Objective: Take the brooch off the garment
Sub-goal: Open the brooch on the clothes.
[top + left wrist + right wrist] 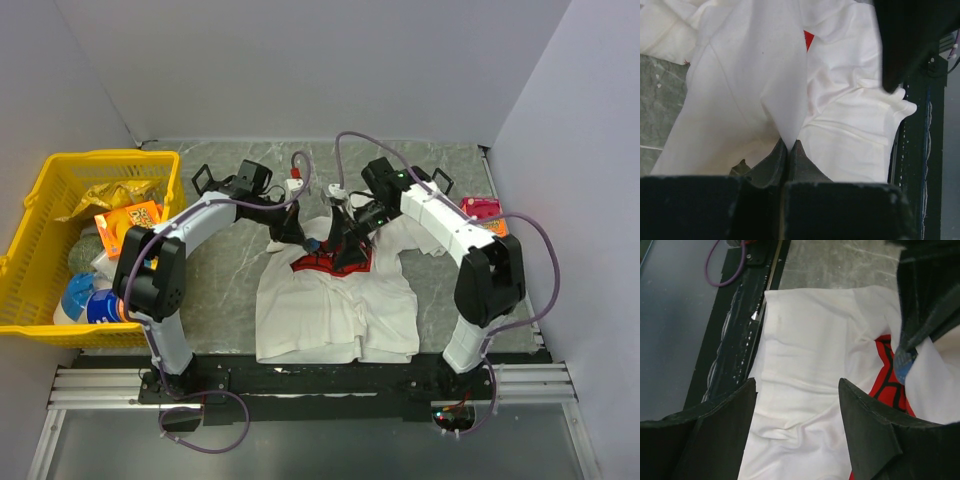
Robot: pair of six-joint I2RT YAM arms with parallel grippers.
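The left gripper (788, 144) is pinching a T-shirt (740, 90) fold taut; the right gripper (796, 385) is hanging spread and empty, so it should be steering toward the likely blue brooch (905, 362) at three o'clock in its wrist view.

Both arms (197, 221) are clad in white shells with black joints, purple cables (553, 270) attached; the right gripper (797, 381) is fitted with black wedge-shaped fingers (875, 435).

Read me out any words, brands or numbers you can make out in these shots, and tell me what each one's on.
No text can be read in any view.
Red print on the white T-shirt: mostly hidden in folds, no lettering legible.
Orange packet in the yellow basket: printing too small to read.
Pink box at the table's right edge: too blurred to read.
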